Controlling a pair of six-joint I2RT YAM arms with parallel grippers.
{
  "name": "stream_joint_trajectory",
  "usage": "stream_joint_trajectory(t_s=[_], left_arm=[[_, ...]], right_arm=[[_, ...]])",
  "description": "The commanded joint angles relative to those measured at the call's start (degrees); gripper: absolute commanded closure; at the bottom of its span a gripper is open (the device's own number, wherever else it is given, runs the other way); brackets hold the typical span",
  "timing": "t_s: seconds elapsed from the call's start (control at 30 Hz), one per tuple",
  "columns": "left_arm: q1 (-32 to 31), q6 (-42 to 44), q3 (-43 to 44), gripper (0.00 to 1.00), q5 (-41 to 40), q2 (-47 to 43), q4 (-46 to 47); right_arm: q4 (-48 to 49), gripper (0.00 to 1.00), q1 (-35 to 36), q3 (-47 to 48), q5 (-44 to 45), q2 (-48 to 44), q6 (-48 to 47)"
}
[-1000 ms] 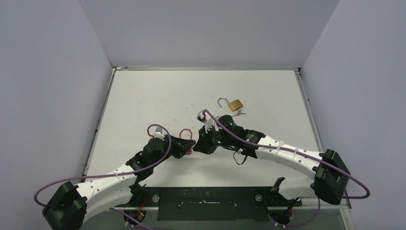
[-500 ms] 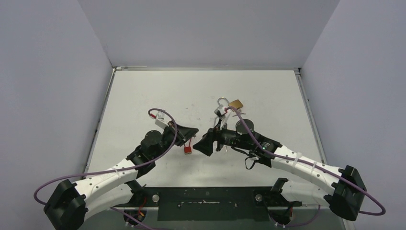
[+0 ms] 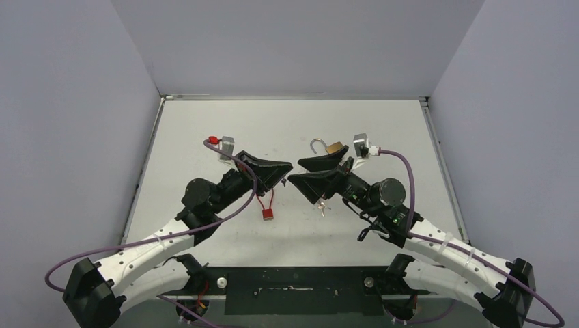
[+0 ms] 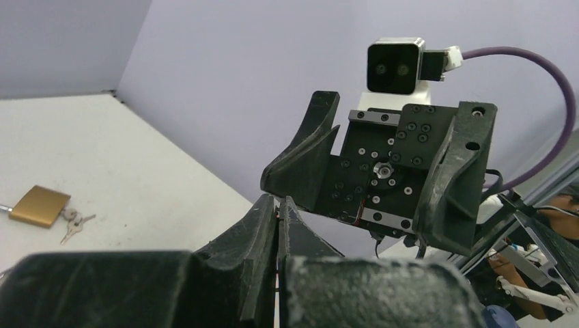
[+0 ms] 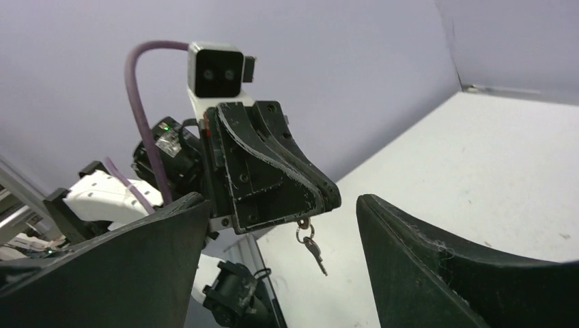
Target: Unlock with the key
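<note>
Top view: left gripper (image 3: 287, 167) is up over the middle of the table (image 3: 205, 130), fingers clenched together, tip aimed right. Right gripper (image 3: 294, 172) faces it tip to tip, very near, jaws spread wide, holding nothing. Red padlock (image 3: 267, 214) shows just below the left gripper in the picture, with its red loop shackle running up toward the gripper's underside. Cannot tell if it hangs or lies on the table. Small silver key (image 3: 321, 204) shows just under the right gripper's near finger. Hanging or lying, cannot tell. Brass padlock (image 3: 335, 147), shackle swung open, lies on the table just behind the right gripper.

Left wrist view: left gripper (image 4: 278, 205) fingers (image 4: 263, 219) are pressed shut, only a hairline seam between them. Not clear whether anything is pinched there. Right gripper (image 4: 372, 184) is straight ahead, palm toward the camera, both fingers far apart, released. Brass padlock (image 4: 39, 206) lies at far left on the table, small keys (image 4: 72, 222) just beside its right end.

Right wrist view: right gripper (image 5: 281, 205) has its own two fingers at the left and right of the frame, with a wide gap between them. Left gripper (image 5: 328, 198) sits in that gap, fingers closed. Key (image 5: 313, 251) on a ring (image 5: 300, 224) shows right under those closed fingertips, against the white table (image 5: 512, 150). Whether the ring touches the fingers is unclear.
</note>
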Motion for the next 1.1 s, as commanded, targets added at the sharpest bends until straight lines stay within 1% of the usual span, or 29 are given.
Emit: stream_joint_trajectory(t_s=[0.0,0.03,0.1,0.13,0.33,0.47,0.53,0.73,1.0,1.07], left_arm=[[-0.2,1.4,2.2,1.00,3.4,-1.6,7.0],[-0.2,0.4,2.1,1.00,3.0,-1.9,7.9],[-0.2,-1.8,1.7,1.00,2.4,-2.7,9.6],[-0.2,-2.6,1.6,1.00,2.0,-3.0,10.3],[-0.3,-6.1,1.5,1.00,1.6,-3.4,12.5],[-0.3,-7.2,1.5,1.00,2.0,-2.8,12.8],[-0.3,-7.2,1.5,1.00,2.1,-2.7,12.8],[-0.3,-7.8,1.6,1.00,2.0,-2.3,13.0],[-0.3,-9.6,1.4,1.00,2.2,-1.9,14.0],[-0.5,-9.8,1.3,1.00,2.2,-1.9,14.0]], right_arm=[[8.6,0.24,-0.2,0.7,-4.1,-1.1,-1.7],[8.3,0.28,-0.3,0.9,-4.7,-0.9,-1.7],[7.6,0.40,-0.2,1.3,-5.9,-0.4,-1.2],[6.9,0.43,-0.2,1.6,-6.1,-0.1,-0.8],[3.1,0.45,-0.2,4.3,-6.4,2.7,1.0],[2.9,0.52,-0.2,6.3,-8.0,4.2,1.0],[3.6,0.54,-0.2,6.7,-9.0,4.6,1.3],[4.4,0.52,-0.2,7.6,-10.9,5.6,1.7],[3.7,0.55,-0.2,9.3,-14.4,8.1,1.4],[3.6,0.58,-0.2,9.7,-15.0,8.6,1.3]])
